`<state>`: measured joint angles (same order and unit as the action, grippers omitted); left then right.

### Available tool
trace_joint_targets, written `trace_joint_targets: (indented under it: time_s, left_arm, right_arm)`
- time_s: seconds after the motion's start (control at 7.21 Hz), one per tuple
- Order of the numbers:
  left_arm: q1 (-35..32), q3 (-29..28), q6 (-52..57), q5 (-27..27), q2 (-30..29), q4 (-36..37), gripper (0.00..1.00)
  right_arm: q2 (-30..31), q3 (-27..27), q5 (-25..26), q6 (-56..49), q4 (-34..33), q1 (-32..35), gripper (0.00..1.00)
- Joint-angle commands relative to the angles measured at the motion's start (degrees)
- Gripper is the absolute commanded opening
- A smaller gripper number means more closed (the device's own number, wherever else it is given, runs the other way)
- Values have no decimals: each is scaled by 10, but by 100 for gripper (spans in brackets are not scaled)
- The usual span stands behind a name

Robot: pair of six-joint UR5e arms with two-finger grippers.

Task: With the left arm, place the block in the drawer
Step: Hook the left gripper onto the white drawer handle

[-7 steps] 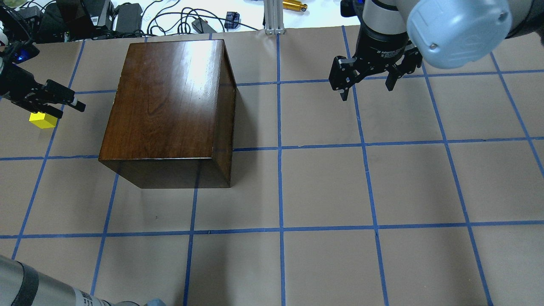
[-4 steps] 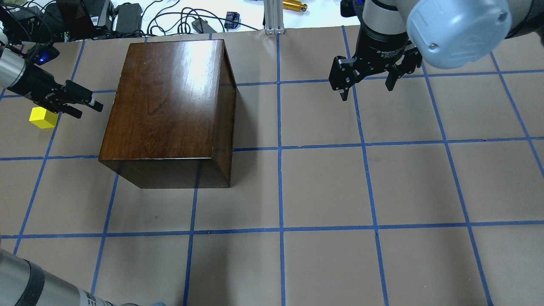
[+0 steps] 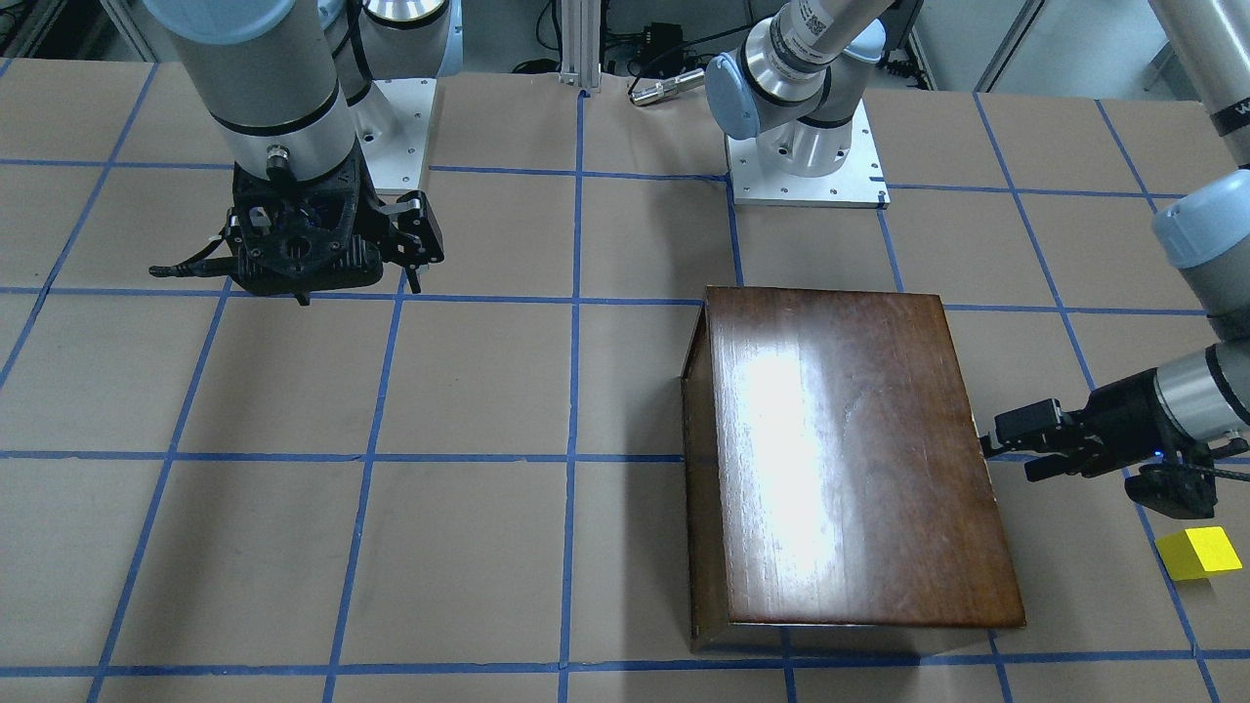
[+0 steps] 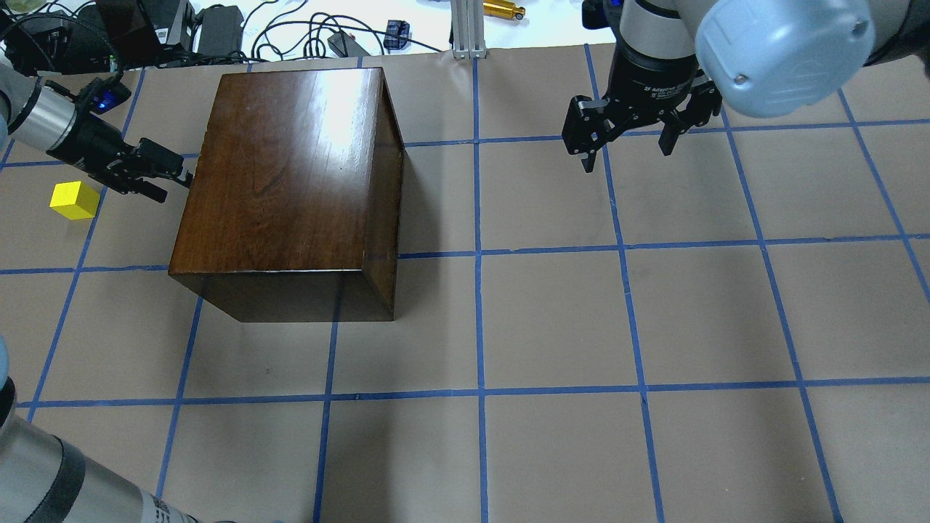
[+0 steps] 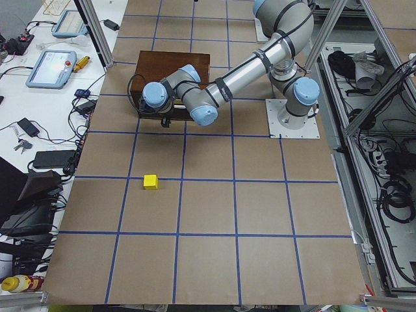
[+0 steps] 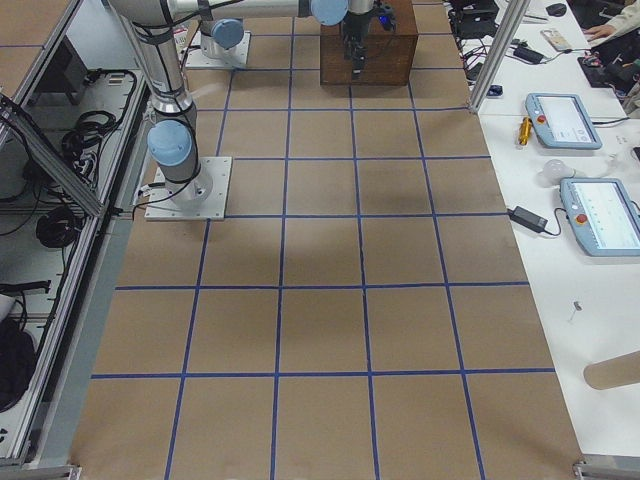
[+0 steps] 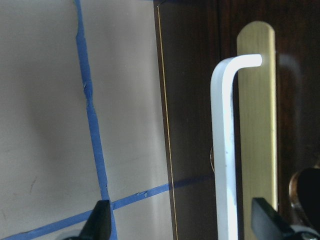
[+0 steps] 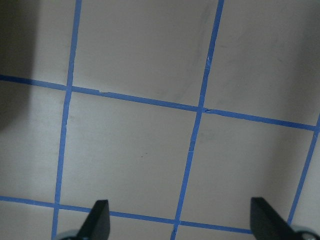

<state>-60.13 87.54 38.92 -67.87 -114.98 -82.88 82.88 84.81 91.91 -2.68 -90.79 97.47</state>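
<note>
Overhead exterior view: the glossy dark-brown wooden box (image 4: 290,167) (image 3: 850,449) stands on the brown paper-covered table (image 4: 552,319), which is crossed by a grid of blue tape lines; the drawer (image 7: 195,100) sits closed in the box, and only its dark front panel shows, in the left wrist view.

The left gripper (image 4: 174,185) (image 3: 1006,457) (image 7: 182,222) slants steeply down by the box's drawer-front side, its tips just beside that face; its jaws stand apart and hold nothing. In the left wrist view the white handle (image 7: 225,150) rises between the two black fingertips (image 7: 100,222), in front of a brass-coloured plate (image 7: 257,100) on the panel; whether the fingers reach past the handle or stop short of it cannot be told.

The block (image 4: 73,200) (image 3: 1198,553) (image 5: 151,182) rests on the table on the same drawer-front side of the box, farther from it than the left gripper and clear of both.

The right gripper (image 4: 626,156) (image 8: 182,222) hangs well apart from the box, off the side opposite the drawer front; its jaws are spread wide, empty, over bare paper and tape lines.
</note>
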Motion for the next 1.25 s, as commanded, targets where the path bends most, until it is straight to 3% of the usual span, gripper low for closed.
trace_joint_targets:
  time_s: [0.0, 1.11]
  left_arm:
    - [-2, 1, -1, 0, -9, 1, 100]
    - [3, -7, 4, -6, -30, 14, 100]
  right_arm:
    - [0, 0, 0, 0, 0, 0, 100]
    - [0, 0, 0, 0, 0, 0, 100]
